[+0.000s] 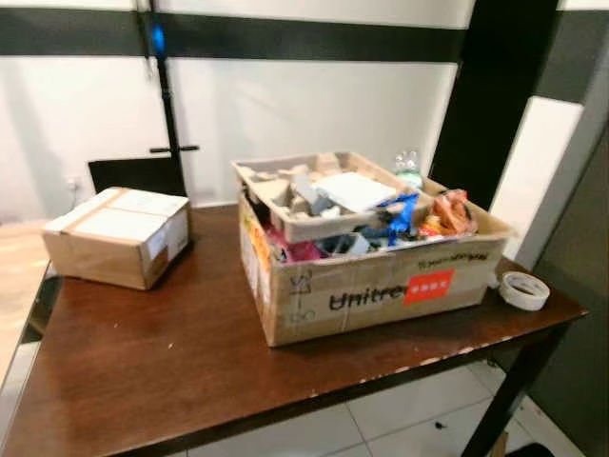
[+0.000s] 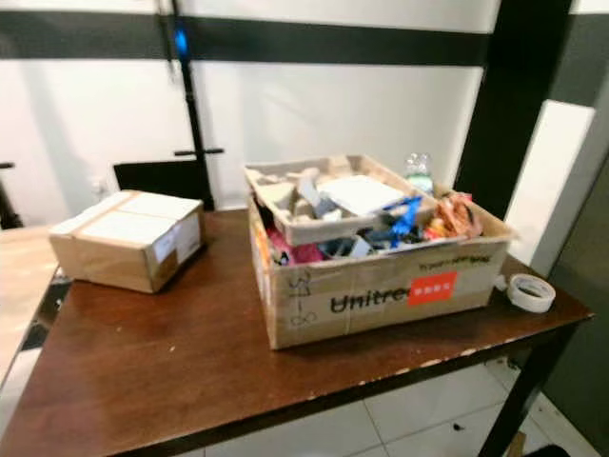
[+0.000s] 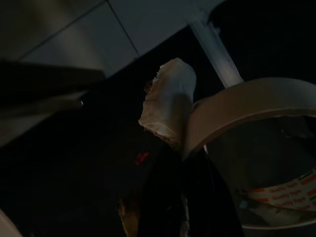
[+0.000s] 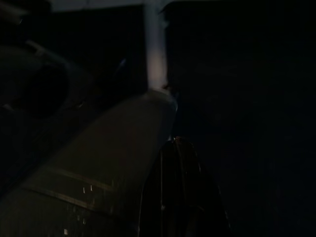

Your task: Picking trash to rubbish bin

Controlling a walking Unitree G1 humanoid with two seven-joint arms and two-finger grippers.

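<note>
A large open cardboard box [image 1: 381, 286] with Unitree lettering stands on the brown table [image 1: 162, 362], heaped with mixed trash [image 1: 419, 221]. A shallow cardboard tray [image 1: 314, 227] of scraps lies on top of the heap. In the dim left wrist view my left gripper [image 3: 170, 148] is shut on a pale crumpled scrap [image 3: 168, 98]. A tape roll [image 3: 256, 106] hangs right against its fingers. The right wrist view is very dark. It shows one black finger [image 4: 177, 192] beside a grey bulky shape [image 4: 94, 177].
A closed cardboard box [image 1: 119, 233] sits at the table's far left. A small tape roll [image 1: 524, 289] lies near the right corner. A bottle [image 1: 408, 169] stands behind the big box. A black chair back [image 1: 133, 171] and pole [image 1: 169, 95] stand against the white wall. Tiled floor [image 1: 400, 409] lies below.
</note>
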